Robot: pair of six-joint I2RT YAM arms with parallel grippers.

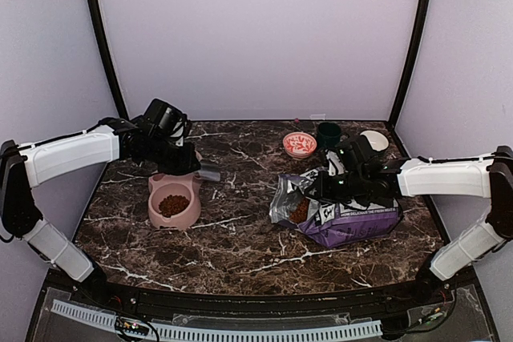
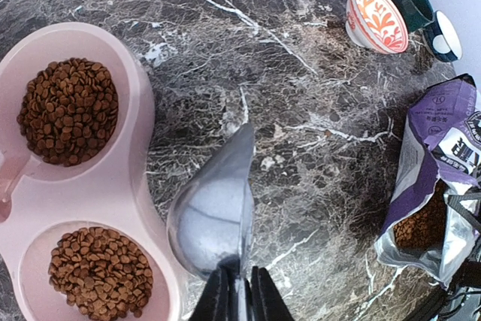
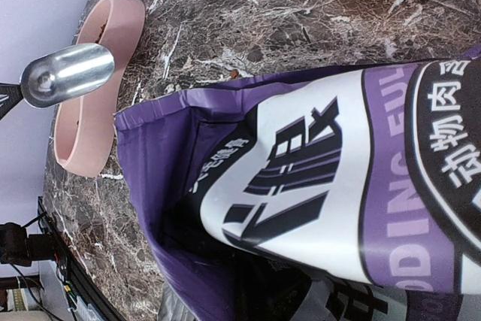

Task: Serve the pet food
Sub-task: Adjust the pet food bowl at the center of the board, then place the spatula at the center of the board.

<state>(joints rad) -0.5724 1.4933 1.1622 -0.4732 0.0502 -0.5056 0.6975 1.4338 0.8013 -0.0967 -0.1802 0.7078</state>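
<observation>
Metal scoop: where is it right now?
The metal scoop is left of centre in the top view, clamped in the left claw, beside the right edge of the pink double bowl and empty.

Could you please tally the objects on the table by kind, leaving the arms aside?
Pink double bowl, kibble in both compartments: 1
Metal scoop: 1
Purple food bag: 1
Small dishes at the far edge: 3 (patterned bowl, dark green cup, white dish)
Total: 6
</observation>
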